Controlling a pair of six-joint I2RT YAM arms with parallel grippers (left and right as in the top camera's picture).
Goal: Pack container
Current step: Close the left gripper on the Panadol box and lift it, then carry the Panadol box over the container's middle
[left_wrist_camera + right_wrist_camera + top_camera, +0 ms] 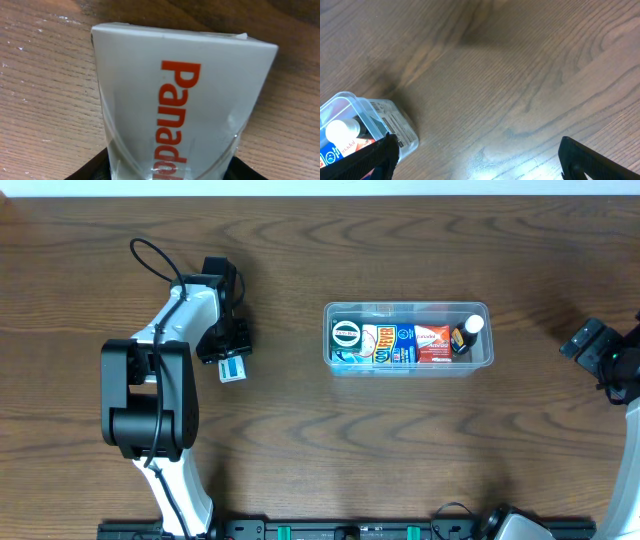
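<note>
The clear, rimmed rectangular container (405, 306) stands right of centre, with small boxes (400, 343) and a white-capped bottle (466, 334) inside. Left gripper (231, 360) clamps a white Panadol box (180, 110); right gripper (588, 343), far right, is spread wide.

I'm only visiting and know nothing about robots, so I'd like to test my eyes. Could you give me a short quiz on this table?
1. True or false: the right gripper is holding a box.
2. Which holds the white box with orange lettering? A) the left gripper B) the right gripper C) neither
3. Fill in: the small bottle inside the container has a ___ cap.

Key: 1 false, it is open and empty. 2 A. 3 white.
</note>
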